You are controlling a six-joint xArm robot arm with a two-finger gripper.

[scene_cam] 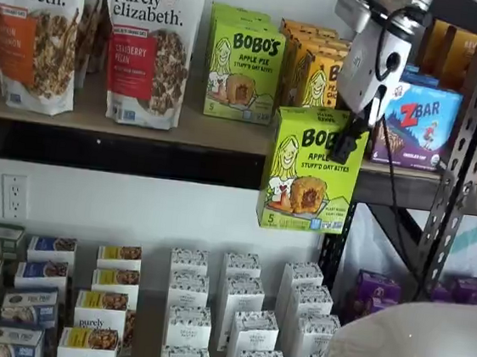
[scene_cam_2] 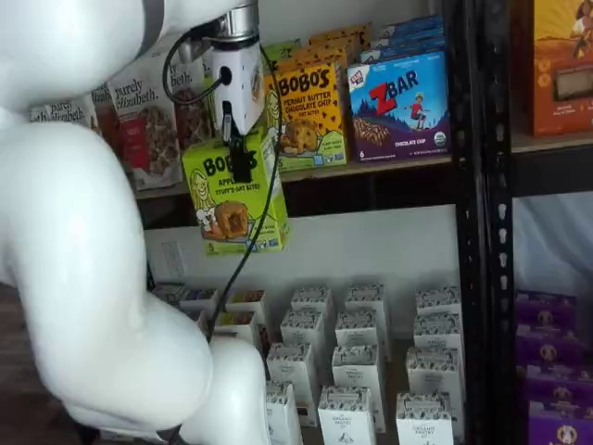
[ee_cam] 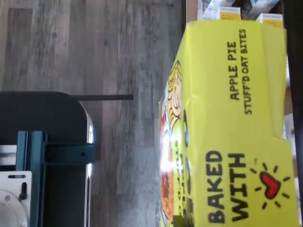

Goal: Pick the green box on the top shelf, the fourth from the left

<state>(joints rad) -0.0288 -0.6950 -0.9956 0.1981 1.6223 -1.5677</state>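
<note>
Along the top shelf (scene_cam: 96,148), a long tan board with a thick black front beam, the goods run from the white Purely Elizabeth granola pouches (scene_cam: 34,25) to a row of lime-green Bobo's apple pie cartons (scene_cam: 243,68) still standing on the board, then the yellow-orange Bobo's peanut butter cartons (scene_cam_2: 310,107) and the blue Zbar boxes (scene_cam: 417,120).

The green box (scene_cam: 312,171), a lime-green upright carton printed with a cartoon blonde girl and a pastry photo, is off the board. In both shelf views it hangs in front of the black beam, slightly tilted, clear of the cartons behind it. The white-bodied pincer (scene_cam: 347,143) with black fingers grips it at its upper edge, pinching the carton, which also fills one side of the wrist view (ee_cam: 232,127).

The hold looks narrow and high on the carton, so I judge the main risk to be the box swinging or slipping out if the arm moves off sharply. A dark cable (scene_cam_2: 255,241) trails beside the carton and might snag it.

Below, white cartons with patterned tops (scene_cam: 237,315) stand in rows, with flat boxes (scene_cam: 40,281) to their left; a dropped carton would land among them.
</note>
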